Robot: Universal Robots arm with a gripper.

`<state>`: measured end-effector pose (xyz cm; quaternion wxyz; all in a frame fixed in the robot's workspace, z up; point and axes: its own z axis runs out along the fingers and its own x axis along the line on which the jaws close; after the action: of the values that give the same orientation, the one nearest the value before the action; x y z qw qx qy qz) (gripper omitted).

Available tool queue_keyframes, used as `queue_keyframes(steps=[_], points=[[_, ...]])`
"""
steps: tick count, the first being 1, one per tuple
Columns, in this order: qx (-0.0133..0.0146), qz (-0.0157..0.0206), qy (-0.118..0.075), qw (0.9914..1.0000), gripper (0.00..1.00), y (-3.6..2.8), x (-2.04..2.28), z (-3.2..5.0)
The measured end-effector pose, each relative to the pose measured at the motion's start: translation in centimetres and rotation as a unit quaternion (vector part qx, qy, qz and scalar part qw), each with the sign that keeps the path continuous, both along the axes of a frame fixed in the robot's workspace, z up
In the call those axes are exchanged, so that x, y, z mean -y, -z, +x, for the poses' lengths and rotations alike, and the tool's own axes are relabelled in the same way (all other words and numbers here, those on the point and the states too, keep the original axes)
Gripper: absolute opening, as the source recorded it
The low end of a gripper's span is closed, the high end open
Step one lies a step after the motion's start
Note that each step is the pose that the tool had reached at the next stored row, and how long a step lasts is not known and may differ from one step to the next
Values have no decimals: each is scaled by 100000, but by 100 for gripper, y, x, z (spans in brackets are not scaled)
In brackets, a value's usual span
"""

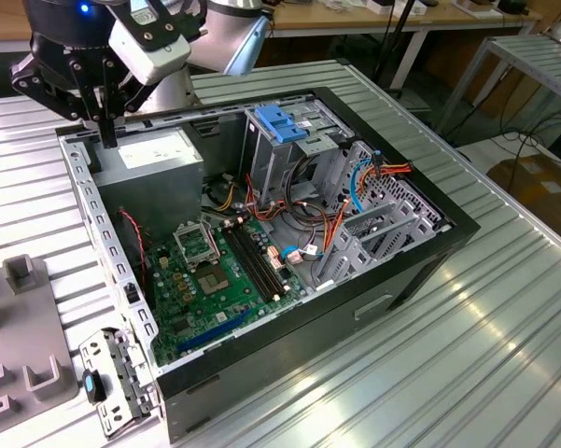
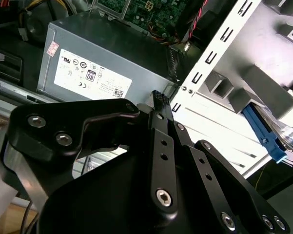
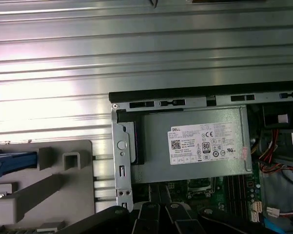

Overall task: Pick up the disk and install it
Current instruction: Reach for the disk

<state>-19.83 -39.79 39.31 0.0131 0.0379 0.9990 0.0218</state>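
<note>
The disk point(image 3: 12, 163) shows as a bright blue side rail lying in a grey fixture point(image 3: 44, 195) on the table beside the computer case. In the second wrist view, the same blue rail of the disk point(image 2: 263, 132) rests on the grey fixture point(image 2: 263, 58). My gripper point(image 1: 105, 131) hangs over the case's corner at the exterior view's left, just above the power supply point(image 1: 154, 154). Its black fingers point(image 2: 158, 100) meet at the tips with nothing between them. It is well apart from the disk.
The open computer case point(image 1: 420, 261) lies on a ribbed metal table point(image 1: 504, 355), its motherboard point(image 1: 215, 280) and cables exposed. A light-blue latch plate point(image 1: 280, 121) tops the drive cage. A metal bracket point(image 1: 117, 373) with a small blue clip lies by the fixture point(image 1: 28, 373).
</note>
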Motion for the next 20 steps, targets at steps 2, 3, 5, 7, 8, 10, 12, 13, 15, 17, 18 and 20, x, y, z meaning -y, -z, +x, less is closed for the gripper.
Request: queue_keyframes(steps=[2, 3, 5, 7, 8, 10, 12, 13, 15, 17, 18, 20], points=[[-4, -6, -1, 100000, 11, -1, 0, -28], [-5, -4, 4, 100000, 11, -1, 0, -45], [-4, -3, 3, 100000, 11, 0, 0, -62], [-7, -6, 1, 100000, 11, -1, 0, -82], [-8, -7, 2, 100000, 11, -1, 0, -95], [-4, -5, 1, 100000, 11, 0, 0, -111], [-5, -7, 0, 100000, 11, -1, 0, -130], [-4, -4, -1, 100000, 11, -1, 0, -138], [-4, -5, 1, 100000, 11, -1, 0, -159], [-2, -4, -1, 100000, 11, 0, 0, -183], [-6, -7, -2, 100000, 11, -1, 0, -192], [-3, -3, 2, 100000, 11, 0, -1, -212]])
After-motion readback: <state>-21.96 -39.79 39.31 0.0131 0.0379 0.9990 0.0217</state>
